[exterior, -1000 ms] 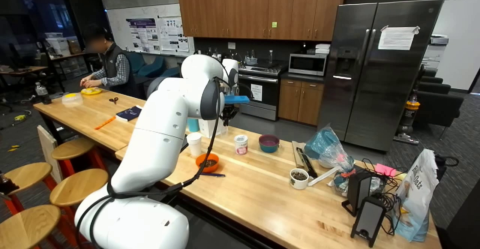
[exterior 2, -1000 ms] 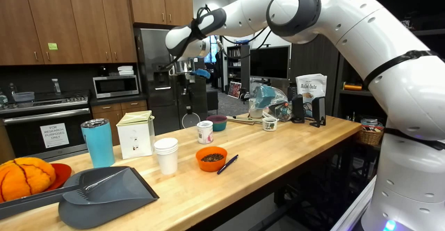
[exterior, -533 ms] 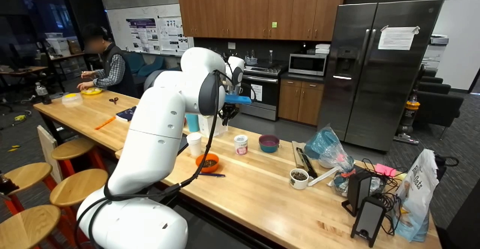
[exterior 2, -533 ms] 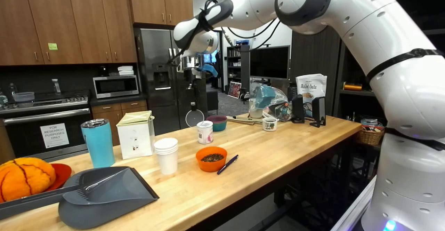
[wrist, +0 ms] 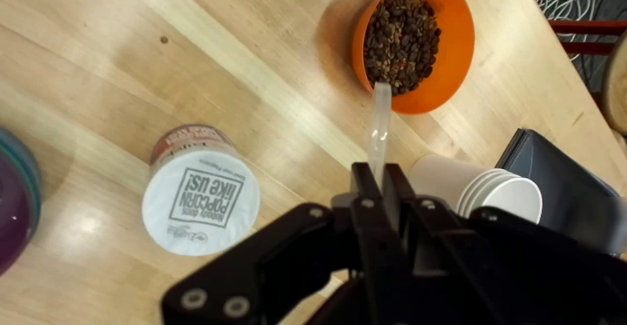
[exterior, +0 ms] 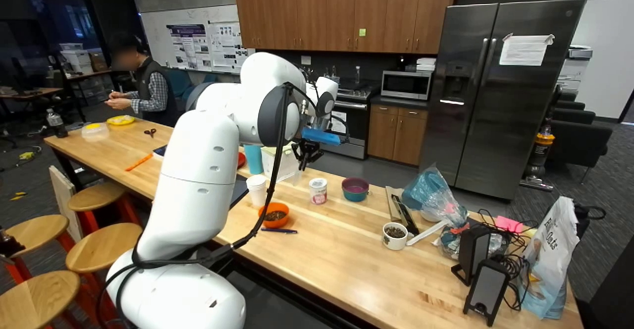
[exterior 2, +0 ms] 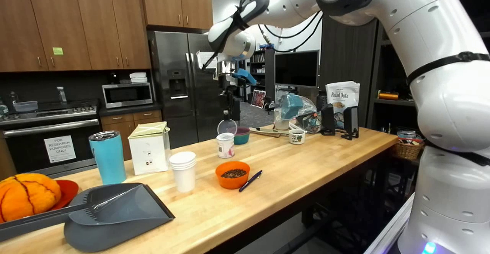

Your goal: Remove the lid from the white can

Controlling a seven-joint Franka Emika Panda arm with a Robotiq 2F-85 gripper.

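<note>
The gripper pinches a clear round plastic lid, seen edge-on in the wrist view, its jaws narrow about the rim. The white popcorn can stands upright on the wooden tabletop, nearer the kitchen-side long edge than the robot-side one.

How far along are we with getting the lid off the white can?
The lid looks off already: nothing covers the printed top of the white can. In hand: the gripper is closed on that clear lid, held upright apart from the can. Left, probably: setting it on the table and letting go, since it hangs in the air.
</note>
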